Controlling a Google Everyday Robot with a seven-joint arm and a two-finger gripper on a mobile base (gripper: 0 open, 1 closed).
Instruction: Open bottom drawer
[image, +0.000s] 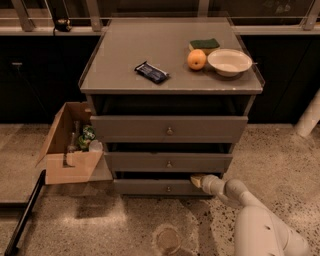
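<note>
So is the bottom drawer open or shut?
Looks shut: the grey bottom drawer shows no tray, only a dark gap above; gripper at its right corner.

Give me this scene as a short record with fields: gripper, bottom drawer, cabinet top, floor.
gripper: at the upper right corner of the bottom drawer
bottom drawer: knob at centre, left of the gripper
cabinet top: snack bar, orange, green sponge, white bowl
floor: open cardboard box, left side
</note>
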